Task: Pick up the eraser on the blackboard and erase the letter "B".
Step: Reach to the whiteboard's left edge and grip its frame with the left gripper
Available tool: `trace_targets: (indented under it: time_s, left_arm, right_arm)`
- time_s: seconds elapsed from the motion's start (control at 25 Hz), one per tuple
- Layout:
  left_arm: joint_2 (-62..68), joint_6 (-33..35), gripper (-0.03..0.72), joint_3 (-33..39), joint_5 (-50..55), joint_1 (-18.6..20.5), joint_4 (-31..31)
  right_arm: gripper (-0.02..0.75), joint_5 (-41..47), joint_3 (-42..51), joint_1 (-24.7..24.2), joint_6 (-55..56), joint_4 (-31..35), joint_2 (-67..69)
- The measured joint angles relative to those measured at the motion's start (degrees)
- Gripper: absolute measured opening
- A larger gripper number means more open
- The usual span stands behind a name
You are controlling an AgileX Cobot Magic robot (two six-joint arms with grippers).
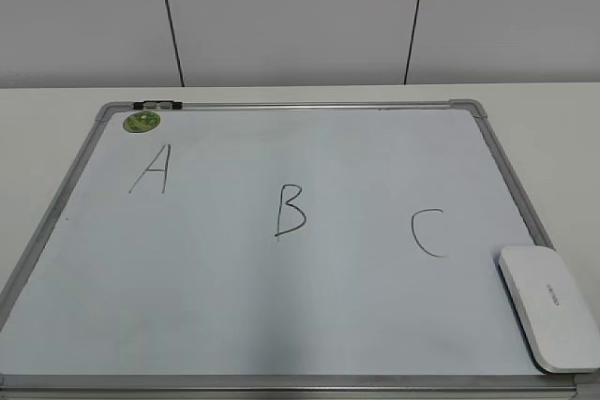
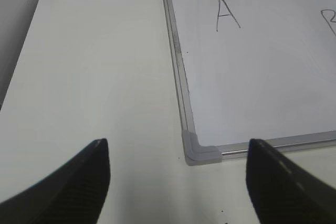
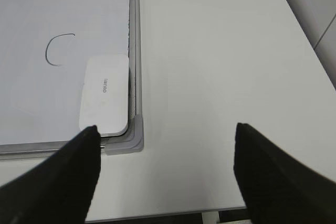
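Observation:
The blackboard [image 1: 281,325] is a pale whiteboard with a silver frame, lying flat on the table. The black letter "B" [image 1: 289,212] is in its middle, between an "A" [image 1: 152,170] and a "C" [image 1: 428,233]. The white eraser [image 1: 551,307] lies in the board's near right corner; it also shows in the right wrist view [image 3: 104,94]. My right gripper [image 3: 165,135] is open and empty above the bare table beside that corner. My left gripper [image 2: 177,150] is open and empty above the table at the board's near left corner [image 2: 199,150]. Neither gripper shows in the exterior view.
A round green sticker [image 1: 142,122] sits at the board's far left corner. The white table [image 3: 220,66] extends right of the board to its edge. A grey panelled wall [image 1: 300,16] stands behind the table.

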Motion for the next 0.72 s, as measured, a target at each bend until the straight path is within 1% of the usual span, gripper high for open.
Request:
trace_targets:
  time_s: [0.12,0.28,0.48,0.72]
  left_arm:
    - [4.33,0.00,0.593,-1.80,0.09,0.00,0.00]
    - [14.13,0.00,0.591,-5.85,-0.08,0.00,-0.37]
    - [26.40,0.00,0.590,-9.99,-4.45,-0.12,-2.73]
    - [43.67,0.00,0.590,-13.41,-8.74,-0.12,-2.97]
  right_arm:
    - [0.587,0.00,0.00,0.00,0.00,0.00,0.00]
    - [0.586,0.00,0.00,0.00,0.00,0.00,0.00]
    - [0.586,0.00,0.00,0.00,0.00,0.00,0.00]
    - [0.587,0.00,0.00,0.00,0.00,0.00,0.00]
